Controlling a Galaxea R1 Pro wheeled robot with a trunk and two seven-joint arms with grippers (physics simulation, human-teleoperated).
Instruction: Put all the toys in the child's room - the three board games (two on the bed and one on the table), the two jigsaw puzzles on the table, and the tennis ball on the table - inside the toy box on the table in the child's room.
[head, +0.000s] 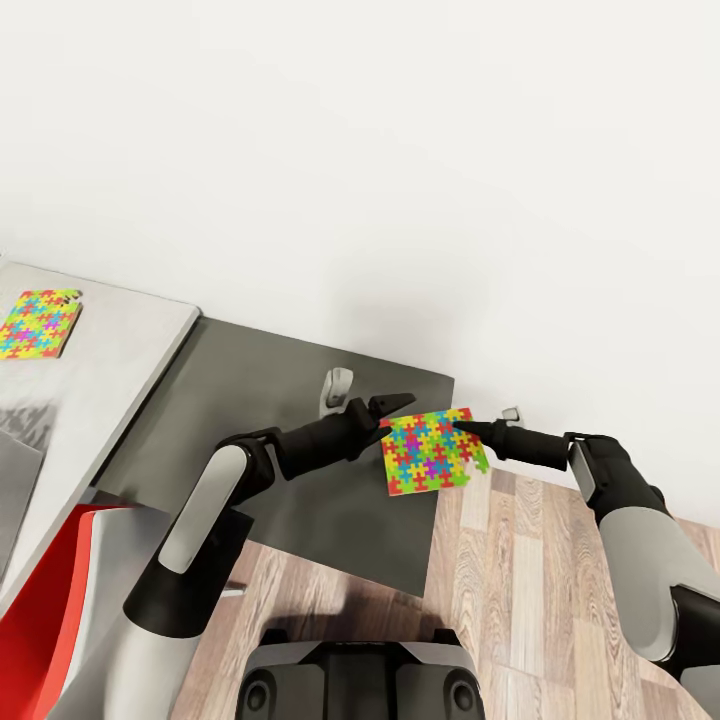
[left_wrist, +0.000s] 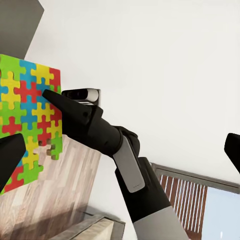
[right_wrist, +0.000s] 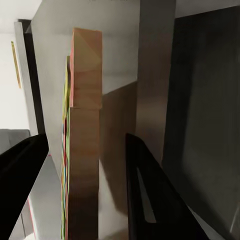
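A jigsaw puzzle (head: 434, 451) is held up between the two arms above the outer corner of the table's dark wing (head: 300, 450), partly out over the wood floor (head: 530, 590). The right gripper (head: 470, 429) meets its right edge, and the right wrist view shows the slab (right_wrist: 82, 150) edge-on, standing between two parted black fingers (right_wrist: 150, 195) — the jaws sit a little wider than its thickness, and whether they press on it I cannot tell. The left gripper (head: 392, 408) touches the puzzle's upper left corner; its own camera shows its finger tips far apart, so it is wide open, grasping nothing. That view also shows the printed face (left_wrist: 27, 120) with the right arm's finger (left_wrist: 62, 102) laid across it. A second puzzle (head: 38, 324) lies flat on the light grey top (head: 110, 370), well apart to the left.
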